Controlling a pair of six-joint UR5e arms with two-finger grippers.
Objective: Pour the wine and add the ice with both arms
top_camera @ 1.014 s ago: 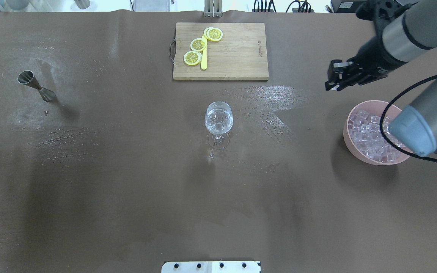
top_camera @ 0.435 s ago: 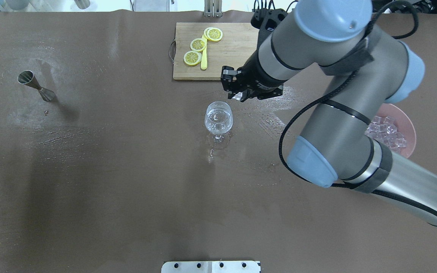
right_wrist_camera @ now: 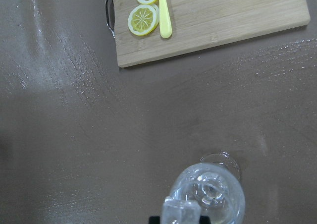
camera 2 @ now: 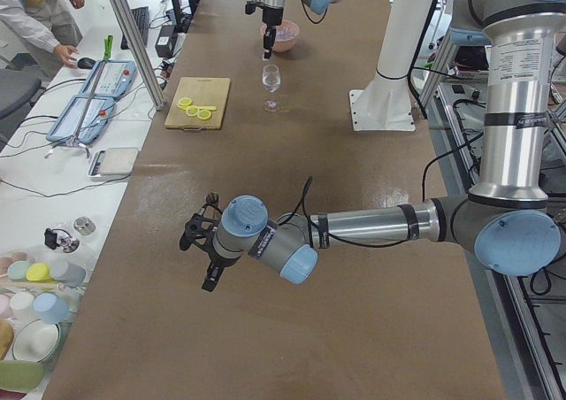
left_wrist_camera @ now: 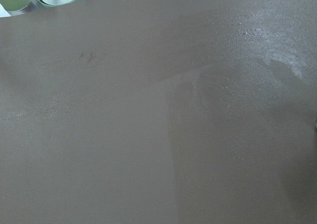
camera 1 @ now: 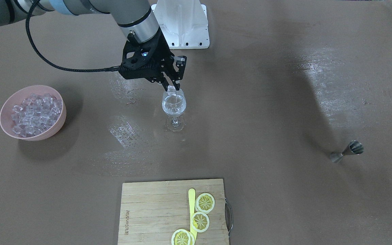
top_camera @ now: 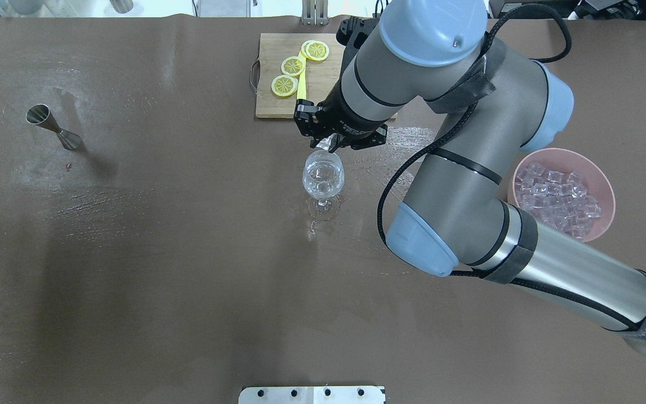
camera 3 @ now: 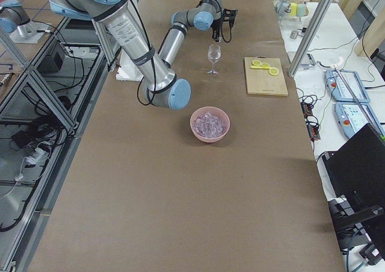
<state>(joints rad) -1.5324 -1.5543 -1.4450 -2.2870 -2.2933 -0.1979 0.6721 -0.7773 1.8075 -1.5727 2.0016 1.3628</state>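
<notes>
My right gripper (top_camera: 328, 146) hangs just above the rim of the wine glass (top_camera: 323, 177) and is shut on one clear ice cube (camera 1: 171, 89). The cube also shows in the right wrist view (right_wrist_camera: 182, 211), over the glass bowl (right_wrist_camera: 210, 194). The glass stands upright at the table's middle with clear wine (camera 1: 174, 106) in its bowl. The rest of the ice (top_camera: 555, 199) fills a pink bowl (top_camera: 610, 196) at the right. My left gripper (camera 2: 202, 263) shows only in the exterior left view, well above bare table. It is open.
A wooden cutting board (top_camera: 272, 106) with lemon slices (top_camera: 293, 66) and a yellow knife lies beyond the glass, partly under my right arm. A steel jigger (top_camera: 54, 128) stands upright at the far left. Wet patches shine around the glass.
My right arm has swung left from above the pink bowl to just over the wine glass, carrying the ice cube. The glass, bowl and jigger have not moved.
</notes>
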